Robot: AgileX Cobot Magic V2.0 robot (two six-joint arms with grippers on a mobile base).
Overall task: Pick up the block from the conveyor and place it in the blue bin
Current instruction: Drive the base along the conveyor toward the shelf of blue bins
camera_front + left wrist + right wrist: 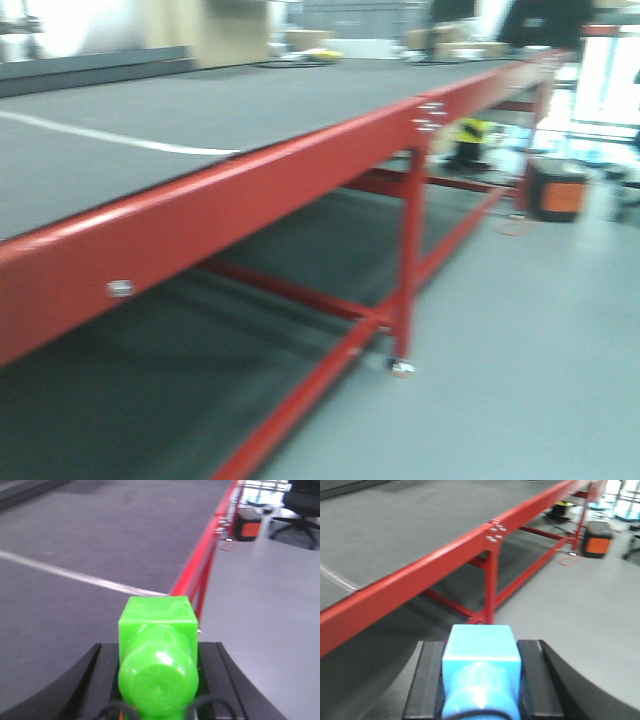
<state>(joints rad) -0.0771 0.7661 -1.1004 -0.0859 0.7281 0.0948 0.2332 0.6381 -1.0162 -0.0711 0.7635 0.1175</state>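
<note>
So, my right claw [481,647] pinched the blue block [480,667]; my left claw [157,652] pinched a green block [156,620]. Carry step, I judged; next I needed to find the bin, unseen.

Conveyor [200,110] on the left, open floor [530,340] on the right.

The frame [250,195] runs along the belt's near edge, and a stripe [110,135] crosses the belt at left. Beside the frame's far end, on the floor, sits what seems through the blur to be a case [556,190]. The block [479,645] sits between the right gripper's [481,652] fingers, off the belt. A second block [156,617] sits in the left gripper [157,655], above the belt.
</note>
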